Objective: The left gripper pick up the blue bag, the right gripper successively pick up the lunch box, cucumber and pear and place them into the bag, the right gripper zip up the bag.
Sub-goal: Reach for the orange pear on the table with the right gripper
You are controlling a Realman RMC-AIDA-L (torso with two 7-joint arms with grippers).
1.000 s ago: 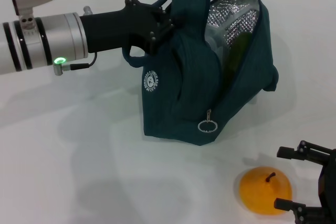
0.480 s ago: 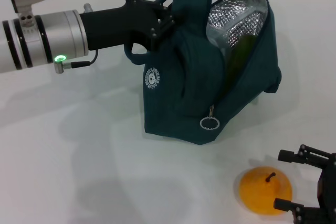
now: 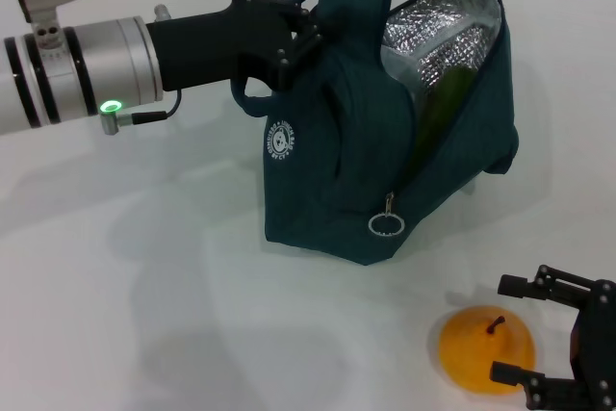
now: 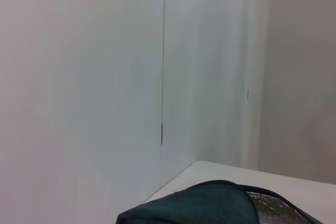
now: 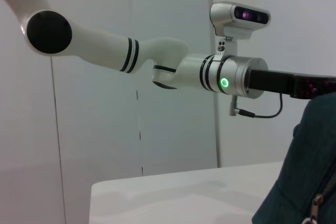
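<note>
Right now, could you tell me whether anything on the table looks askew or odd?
The dark teal fabric lunch bag leans to one side, held up by the left gripper at its handles, its foil-lined mouth gaping. The round orange-yellow pear lies outside, near the right gripper's open fingers.

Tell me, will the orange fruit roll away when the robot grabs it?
It might. The pear looks round and smooth, so a nudge could probably roll it across the flat white table. The right gripper is open, ready to put a finger on either side, which should help trap it. It looks firm, so likely no squashing.
</note>
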